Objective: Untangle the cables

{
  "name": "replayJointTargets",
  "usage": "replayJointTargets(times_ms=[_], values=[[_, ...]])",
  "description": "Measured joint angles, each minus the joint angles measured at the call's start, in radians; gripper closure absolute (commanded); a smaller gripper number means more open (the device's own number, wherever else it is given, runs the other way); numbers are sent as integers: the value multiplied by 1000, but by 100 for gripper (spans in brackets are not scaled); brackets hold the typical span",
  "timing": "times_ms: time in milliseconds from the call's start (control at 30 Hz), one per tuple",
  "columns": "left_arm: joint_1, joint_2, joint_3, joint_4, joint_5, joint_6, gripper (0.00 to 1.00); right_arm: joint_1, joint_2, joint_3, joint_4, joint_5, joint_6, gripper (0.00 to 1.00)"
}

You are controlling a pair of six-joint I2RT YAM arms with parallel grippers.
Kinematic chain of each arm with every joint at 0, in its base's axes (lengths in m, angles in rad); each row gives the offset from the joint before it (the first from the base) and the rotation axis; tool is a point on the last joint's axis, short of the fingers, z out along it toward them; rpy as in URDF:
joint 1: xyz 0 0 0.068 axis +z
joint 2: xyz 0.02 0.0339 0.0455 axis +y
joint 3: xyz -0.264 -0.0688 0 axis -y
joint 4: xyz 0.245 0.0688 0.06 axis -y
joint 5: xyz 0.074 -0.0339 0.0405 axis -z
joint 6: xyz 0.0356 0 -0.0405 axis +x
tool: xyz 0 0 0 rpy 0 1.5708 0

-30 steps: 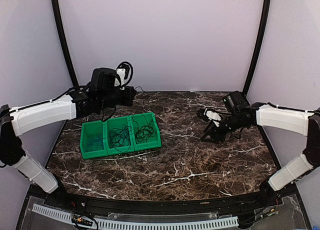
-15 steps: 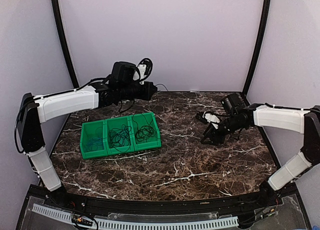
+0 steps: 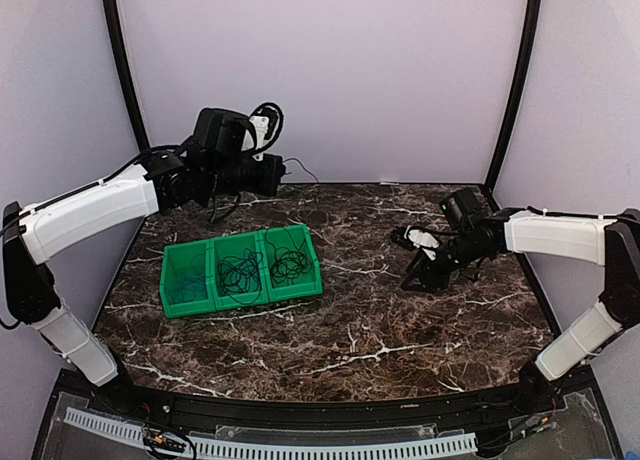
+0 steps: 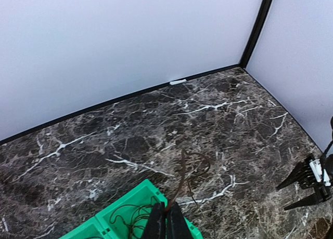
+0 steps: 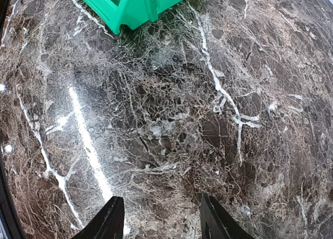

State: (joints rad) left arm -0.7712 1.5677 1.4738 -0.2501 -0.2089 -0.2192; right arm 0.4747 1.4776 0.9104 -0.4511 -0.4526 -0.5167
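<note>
My left gripper [image 3: 277,172] is raised above the back left of the table and is shut on a thin dark cable [image 4: 183,169]. The cable curls out from the fingertips [image 4: 167,224] and hangs loose over the green bin [image 4: 147,184]. The green three-compartment bin [image 3: 300,288] sits left of centre. Dark tangled cables lie in its middle compartment [image 3: 240,272] and its right compartment [image 3: 288,265]. My right gripper [image 3: 412,277] is open and empty, low over the marble at the right. Its wrist view shows bare marble between the fingertips [image 5: 161,218].
The bin's corner [image 5: 135,8] shows at the top of the right wrist view. The dark marble table [image 3: 360,330] ends at white walls on three sides. Black corner posts [image 3: 510,90] stand at the back left and back right.
My left arm swung right with the cable, then came back a little to the left and rose. My right gripper kept almost still and stays open.
</note>
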Motion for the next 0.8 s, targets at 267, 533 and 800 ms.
replayJointTargets(times_ms=[267,533,800], values=[[5,1,-56,-83,-146,11,100,0,0,0,-2,0,-2,48],[17,112,-69,-105,-219,26,100,0,0,0,-3,0,-3,48],[23,219,-71,-104,-198,32,100,0,0,0,-5,0,-4,48]])
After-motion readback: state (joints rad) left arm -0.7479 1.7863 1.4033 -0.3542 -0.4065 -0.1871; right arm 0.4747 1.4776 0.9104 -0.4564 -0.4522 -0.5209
